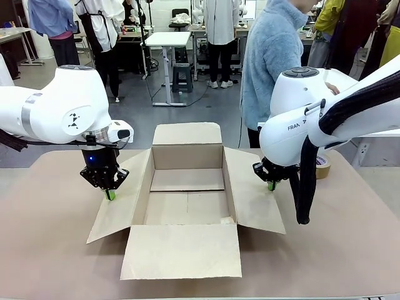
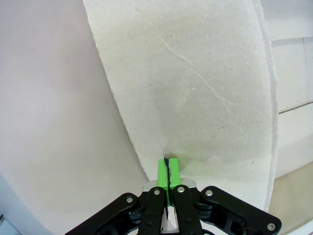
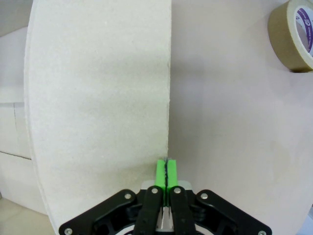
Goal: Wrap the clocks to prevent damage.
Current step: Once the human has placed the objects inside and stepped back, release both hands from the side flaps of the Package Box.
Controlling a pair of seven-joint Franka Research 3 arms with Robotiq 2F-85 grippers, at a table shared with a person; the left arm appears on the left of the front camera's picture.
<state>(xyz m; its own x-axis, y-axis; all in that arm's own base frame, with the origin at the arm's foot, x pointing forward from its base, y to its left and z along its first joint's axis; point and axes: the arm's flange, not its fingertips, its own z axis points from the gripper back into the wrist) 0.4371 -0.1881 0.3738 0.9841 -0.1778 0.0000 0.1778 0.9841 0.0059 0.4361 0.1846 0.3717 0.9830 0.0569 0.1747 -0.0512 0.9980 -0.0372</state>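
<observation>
You have the open cardboard box [image 1: 187, 156] at the middle of the desk [image 1: 50, 250], all four flaps folded outward. Your left claw [image 1: 110, 194] points down at the box's 9 o'clock, its tip at the outer edge of the left flap [image 1: 122, 203]. In the left wrist view its green pads [image 2: 162, 172] are pressed together with only a thin dark line between them, and their tips meet the flap's rim. You cannot tell whether any cardboard is caught between them. Your right claw [image 1: 271, 185] sits at the box's 3 o'clock, at the outer edge of the right flap [image 1: 253, 197]. Its pads [image 3: 161, 172] are likewise pressed together, and the flap's straight edge runs right down to the seam between them. The brown tape roll [image 1: 322, 166] lies on the desk further out at 3 o'clock, just beyond that claw and partly behind your right arm. A person [image 1: 272, 62] in a pale blue fleece stands at the far side, at about 1 o'clock. Where the clocks lie you cannot tell.
</observation>
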